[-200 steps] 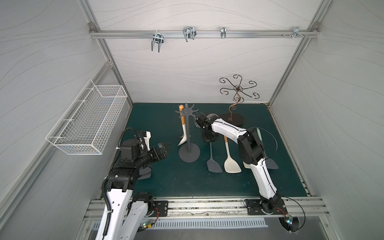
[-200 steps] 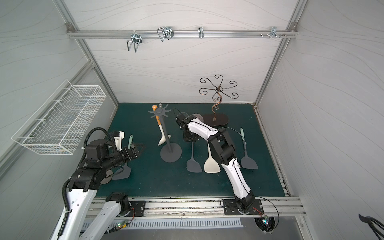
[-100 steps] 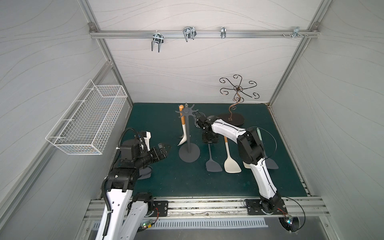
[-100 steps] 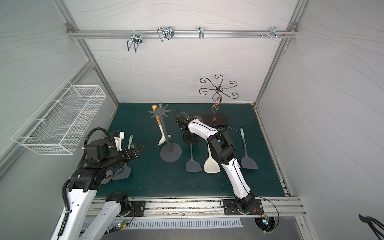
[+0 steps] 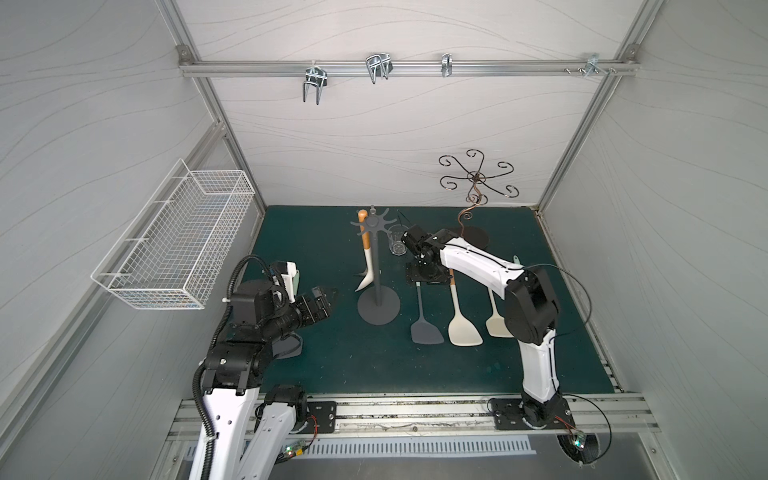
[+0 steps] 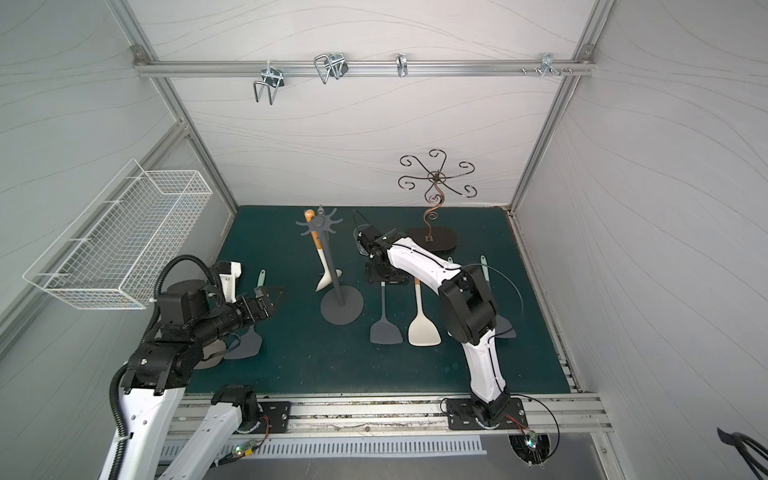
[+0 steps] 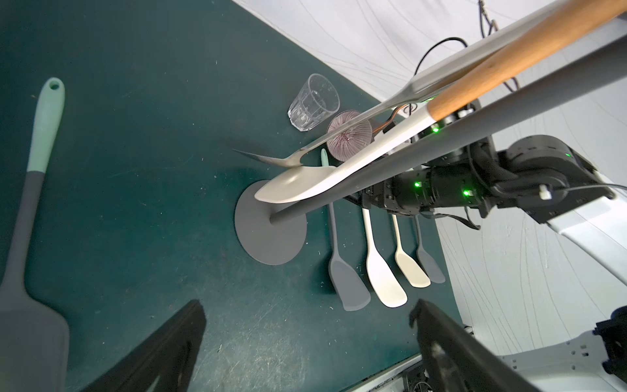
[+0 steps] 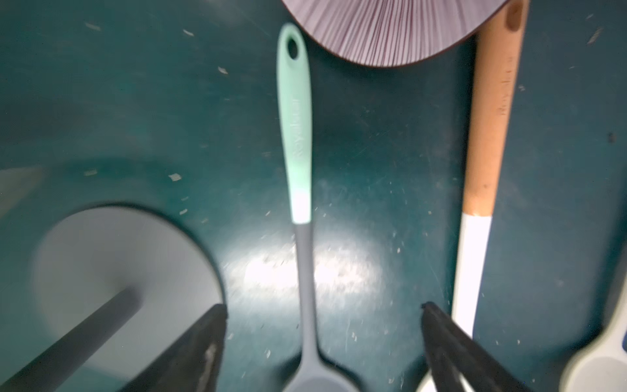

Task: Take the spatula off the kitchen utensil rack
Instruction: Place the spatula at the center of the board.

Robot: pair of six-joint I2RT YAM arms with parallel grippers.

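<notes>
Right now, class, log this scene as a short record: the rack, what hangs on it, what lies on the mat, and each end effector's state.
stand: rack, upright on mat
on rack: white spatula, wooden handle, hanging
on mat: grey spatula and cream spatula, flat, side by side
left end effector: open, empty
right end effector: open, astride the grey spatula's shaft, not gripping

The dark-green desk (image 5: 332, 374) carries a grey rack (image 5: 384, 309) at frame centre, a glass (image 5: 397, 246) above it, a curly stand (image 5: 478, 240) upper right, and a grey spatula (image 5: 426, 332) beside a cream spatula (image 5: 464, 332).
</notes>
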